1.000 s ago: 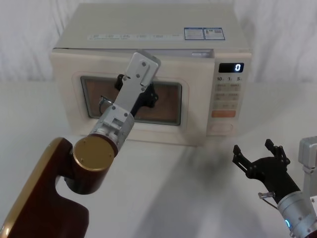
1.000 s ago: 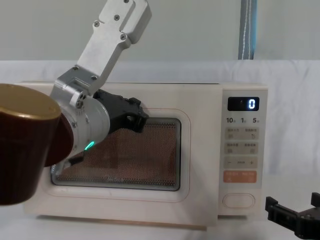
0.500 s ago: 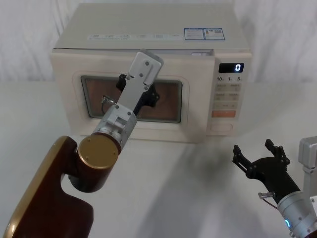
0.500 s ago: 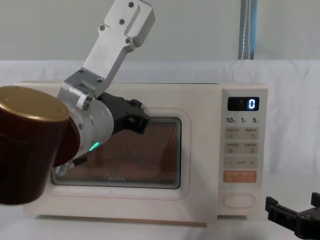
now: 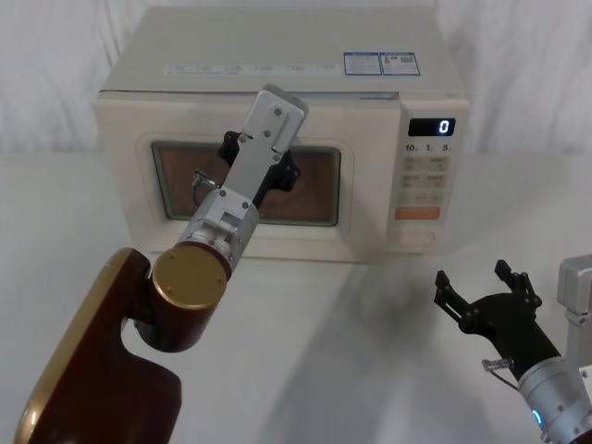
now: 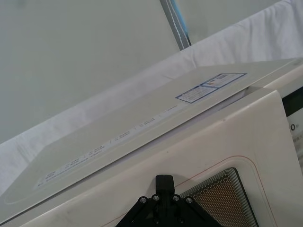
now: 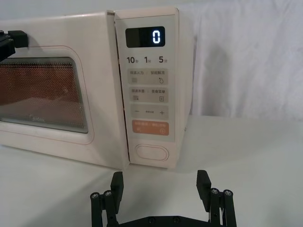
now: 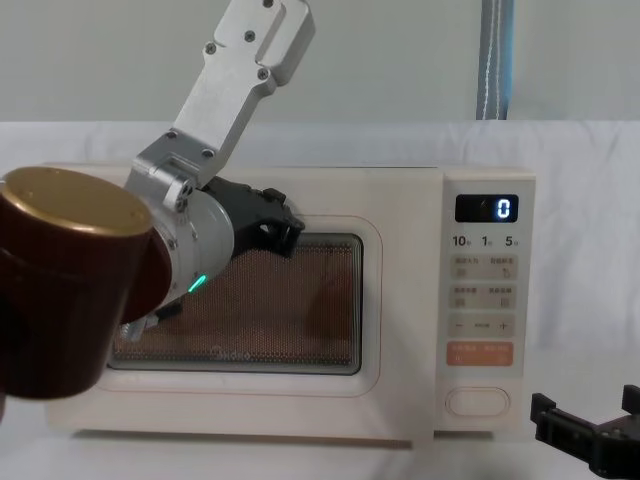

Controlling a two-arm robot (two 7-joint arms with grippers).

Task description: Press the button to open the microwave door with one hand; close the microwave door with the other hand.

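Cream microwave door with dark glass window sits at twelve o'clock on the white surface, still slightly ajar. Left black claw end effector is against the window's upper edge; finger state indeterminable. Judgement: press squarely, confirm latch. Right end effector, fingers apart, hovers at five o'clock. Oval cream button untouched. Cavity contents not discernible.

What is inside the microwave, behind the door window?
Through the microwave door window, just orange-lit mesh shows; no contents can be made out. The left end effector covers its upper part.
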